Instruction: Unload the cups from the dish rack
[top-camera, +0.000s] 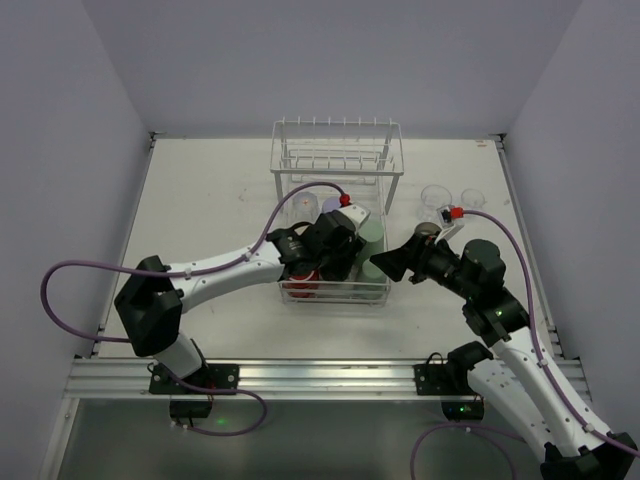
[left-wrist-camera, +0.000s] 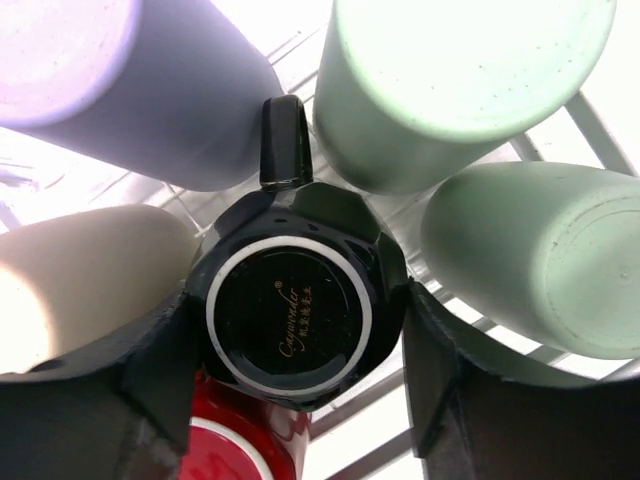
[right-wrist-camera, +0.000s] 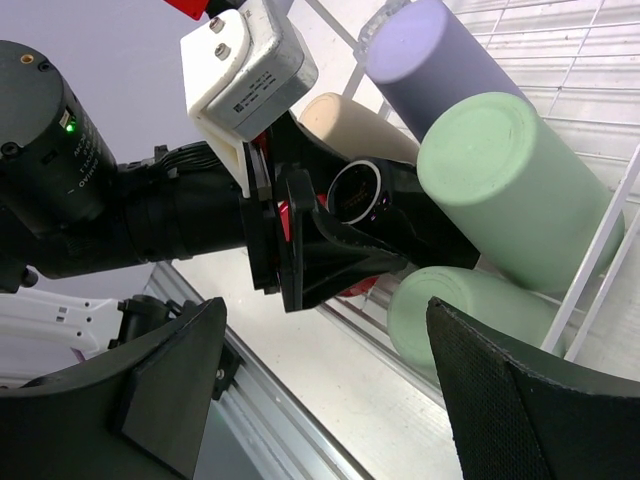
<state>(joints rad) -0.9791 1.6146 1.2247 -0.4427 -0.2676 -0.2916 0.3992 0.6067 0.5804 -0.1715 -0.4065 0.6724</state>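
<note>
**Left tool around the black cup in the rack**

My left tool (left-wrist-camera: 298, 360) straddles the black cup (left-wrist-camera: 290, 315), fingers (left-wrist-camera: 150, 385) close against its sides; whether it grips, I cannot tell. The cup sits among other cups (left-wrist-camera: 470, 70) in the dish rack (top-camera: 335, 160). My right tool (right-wrist-camera: 330, 385) hangs wide open and empty just beside the rack.
</note>
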